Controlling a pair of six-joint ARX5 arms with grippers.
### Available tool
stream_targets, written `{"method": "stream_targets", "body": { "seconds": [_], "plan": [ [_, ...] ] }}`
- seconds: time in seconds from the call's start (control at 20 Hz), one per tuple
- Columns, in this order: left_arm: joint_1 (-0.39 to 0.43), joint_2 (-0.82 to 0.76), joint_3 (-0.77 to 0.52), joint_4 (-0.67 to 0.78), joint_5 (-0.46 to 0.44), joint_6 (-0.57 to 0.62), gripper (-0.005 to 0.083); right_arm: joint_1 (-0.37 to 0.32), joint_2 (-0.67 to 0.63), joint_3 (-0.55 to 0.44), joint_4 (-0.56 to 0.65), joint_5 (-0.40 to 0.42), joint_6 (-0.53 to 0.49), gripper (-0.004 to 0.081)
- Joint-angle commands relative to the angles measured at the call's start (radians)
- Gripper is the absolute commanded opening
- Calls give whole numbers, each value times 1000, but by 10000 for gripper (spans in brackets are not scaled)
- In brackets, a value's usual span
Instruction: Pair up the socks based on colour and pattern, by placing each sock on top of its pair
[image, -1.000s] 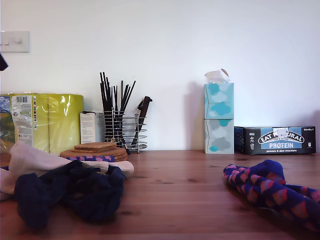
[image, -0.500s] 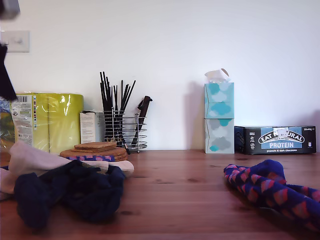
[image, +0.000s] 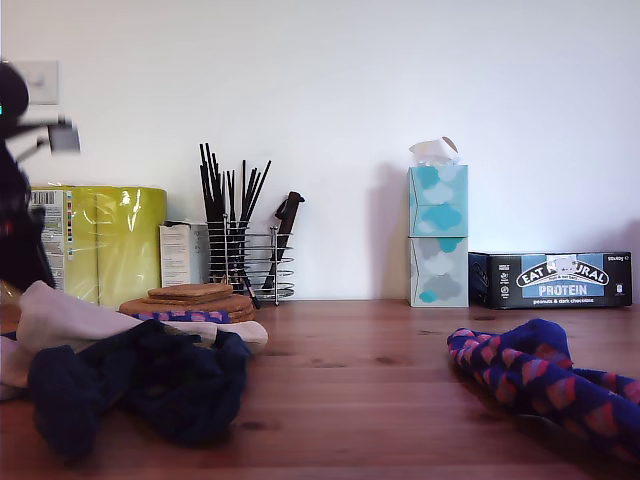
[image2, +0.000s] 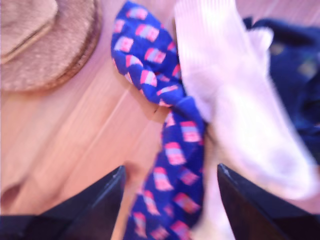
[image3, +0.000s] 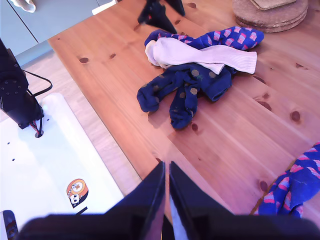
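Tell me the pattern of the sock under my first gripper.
Blue sock with red-pink checks, clearest in the first wrist view.

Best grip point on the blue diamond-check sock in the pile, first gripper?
Probably the bare middle stretch of the blue diamond-check sock, lying flat on the table between my first gripper's open jaws. Come straight down from above, on the side away from the white sock that overlaps its other edge, so only one sock gets pinched.

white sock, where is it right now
The white sock lies in the pile at the exterior view's left, beside a blue checked sock, with the navy spotted socks against it and the cork coasters behind.
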Motion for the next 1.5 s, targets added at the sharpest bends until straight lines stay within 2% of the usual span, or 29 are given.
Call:
{"method": "stream_targets", "body": {
  "seconds": [0.0, 0.2, 0.3, 0.35, 0.5, 0.6, 0.7, 0.85, 0.95, 1.05, 1.2, 1.45],
  "plan": [
    [10, 41, 0, 3, -10, 13, 482, 4, 1, -6, 3, 0, 4, -12],
    [11, 89, 0, 17, -24, 14, 476, 4, 22, -6, 5, 0, 5, -12],
    [11, 105, 0, 25, -25, 13, 418, 4, 32, -6, 5, 0, 5, -12],
    [14, 117, 0, 24, -25, 5, 356, 4, 37, -6, 5, -1, 5, -12],
    [16, 128, 0, 2, -26, -5, 83, 4, 44, -6, 5, 2, 11, -12],
    [16, 128, 2, -2, -39, -6, -29, 4, 44, -6, 6, 32, 38, -12],
    [15, 127, 27, -32, -67, -33, -24, 4, 44, -6, 5, 80, 38, -12],
    [15, 126, 137, -155, -107, -137, -24, 4, 43, -6, 5, 117, 37, -12],
    [15, 126, 240, -262, -110, -252, -24, 4, 43, -6, 5, 135, 37, -12],
    [9, 126, 351, -396, -97, -426, -24, 4, 43, -6, 5, 148, 27, -12],
    [-8, 126, 498, -593, 37, -641, -24, 4, 43, -6, 5, 182, 25, -12],
    [-85, 126, 661, -740, 356, -778, -24, 4, 34, -6, 9, 255, 19, -12]
  ]
}}
